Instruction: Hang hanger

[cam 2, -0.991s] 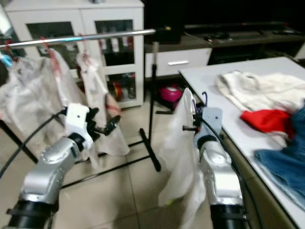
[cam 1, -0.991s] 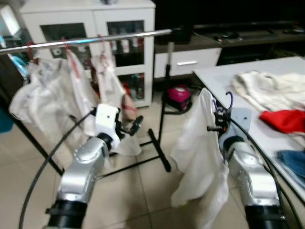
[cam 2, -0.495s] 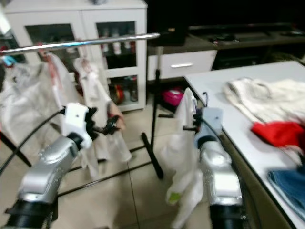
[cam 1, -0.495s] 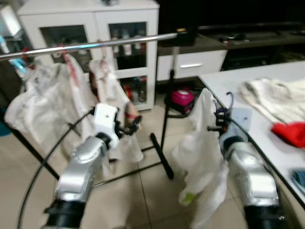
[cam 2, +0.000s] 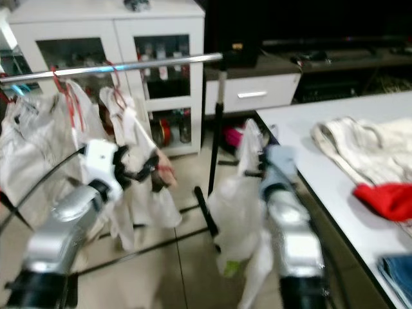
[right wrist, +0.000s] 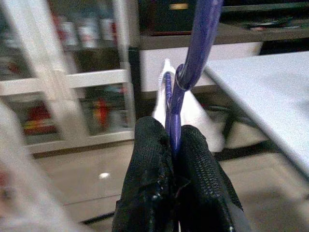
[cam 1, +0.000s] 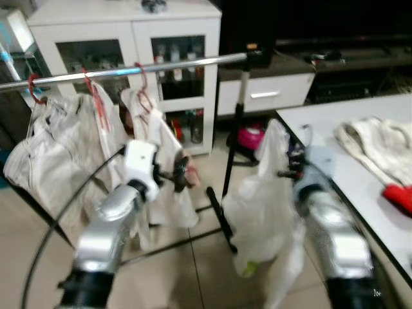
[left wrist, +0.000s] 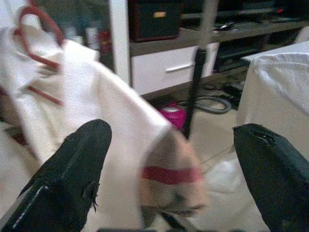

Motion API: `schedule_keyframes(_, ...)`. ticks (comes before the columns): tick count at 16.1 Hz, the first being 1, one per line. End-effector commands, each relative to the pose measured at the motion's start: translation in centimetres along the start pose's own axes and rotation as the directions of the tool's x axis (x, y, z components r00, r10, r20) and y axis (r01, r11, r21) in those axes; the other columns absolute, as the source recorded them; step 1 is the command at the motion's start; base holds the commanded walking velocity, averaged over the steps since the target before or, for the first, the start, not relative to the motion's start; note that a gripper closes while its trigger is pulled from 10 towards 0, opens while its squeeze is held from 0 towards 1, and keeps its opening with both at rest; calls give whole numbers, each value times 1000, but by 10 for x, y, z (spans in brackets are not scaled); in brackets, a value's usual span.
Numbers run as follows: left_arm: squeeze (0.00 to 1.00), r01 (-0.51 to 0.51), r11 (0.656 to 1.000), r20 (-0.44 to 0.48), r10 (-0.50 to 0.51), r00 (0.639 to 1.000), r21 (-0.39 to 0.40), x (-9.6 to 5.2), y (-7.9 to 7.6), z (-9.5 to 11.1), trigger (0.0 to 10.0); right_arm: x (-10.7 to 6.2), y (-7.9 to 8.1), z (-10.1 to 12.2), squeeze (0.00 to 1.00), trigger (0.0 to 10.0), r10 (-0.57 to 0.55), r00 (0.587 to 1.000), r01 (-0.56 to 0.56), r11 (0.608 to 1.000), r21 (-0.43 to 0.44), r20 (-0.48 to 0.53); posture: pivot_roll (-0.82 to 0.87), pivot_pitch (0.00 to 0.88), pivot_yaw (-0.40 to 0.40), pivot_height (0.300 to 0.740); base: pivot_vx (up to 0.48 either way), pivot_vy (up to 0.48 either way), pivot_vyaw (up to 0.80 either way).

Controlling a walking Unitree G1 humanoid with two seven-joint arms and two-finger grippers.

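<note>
Far left: a white cabinet [cam 1: 129,26] with glass doors, bottles behind them. Far right: a dark low unit with a white drawer [cam 1: 265,95]. Along the right edge: a white desk [cam 1: 335,138] carrying a cream garment [cam 1: 373,145] and, nearer, a red cloth [cam 1: 400,196].

Across the left half: a silver rail [cam 1: 129,68] on a black stand [cam 1: 233,154], hung with pale garments [cam 1: 58,148] on red hangers [cam 1: 93,96]. Behind the stand on the tiled floor: a pink object [cam 1: 251,136].

Centre right: a white garment [cam 1: 261,199] draped from a purple hanger [right wrist: 193,53], just left of the desk edge and well right of the rail's end. Right gripper [right wrist: 173,145] raised there, fingers [right wrist: 149,164] pressed together around the hanger's purple stem, hook rising above them.

Left of centre: left gripper [left wrist: 174,164] lifted in front of the hung garments, fingers [left wrist: 72,169] spread wide apart, holding nothing; between them in the left wrist view, a pale garment with a red stripe [left wrist: 169,174].
</note>
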State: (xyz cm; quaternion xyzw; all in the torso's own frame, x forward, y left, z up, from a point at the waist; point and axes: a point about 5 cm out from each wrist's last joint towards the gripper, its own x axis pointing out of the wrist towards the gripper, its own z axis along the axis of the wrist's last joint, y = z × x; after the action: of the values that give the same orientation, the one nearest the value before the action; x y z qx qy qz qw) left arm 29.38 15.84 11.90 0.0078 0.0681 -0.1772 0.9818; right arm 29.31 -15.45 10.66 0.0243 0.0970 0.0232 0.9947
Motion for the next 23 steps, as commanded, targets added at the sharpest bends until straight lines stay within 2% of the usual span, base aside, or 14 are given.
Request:
schedule_keyframes(1, 616, 21, 1000, 18, -21, 1000, 3, 3, -6, 5, 10000, 0, -10, 9, 0, 10000, -29, 999, 30, 999, -21, 39, -39, 0, -9, 740, 337, 0, 0)
schedule_keyframes(7, 616, 22, 1000, 18, -22, 1000, 3, 4, -7, 5, 10000, 0, -9, 9, 0, 10000, -22, 999, 23, 999, -37, 40, -42, 0, -9, 740, 338, 0, 0)
schedule_keyframes(10, 616, 24, 1000, 19, -24, 1000, 2, 5, -7, 5, 10000, 0, -8, 10, 0, 10000, -3, 1000, 7, 989, -147, 31, -45, 0, -10, 740, 340, 0, 267)
schedule_keyframes(12, 616, 25, 1000, 20, -25, 999, 2, 5, -8, 5, 10000, 1, -7, 10, 0, 10000, 2, 999, 2, 991, -132, 33, -45, 0, -12, 740, 341, 0, 800)
schedule_keyframes(20, 616, 26, 1000, 22, -26, 999, 4, 5, -9, 4, 10000, 1, -6, 9, 0, 10000, 31, 999, -27, 992, -126, 28, -42, 0, -28, 740, 340, 0, 0)
schedule_keyframes(23, 616, 28, 1000, 28, -29, 999, 13, 4, -10, 4, 10000, 0, 3, 8, 0, 10000, 124, 992, -119, 968, -221, 8, -37, 0, -36, 740, 339, 0, 533)
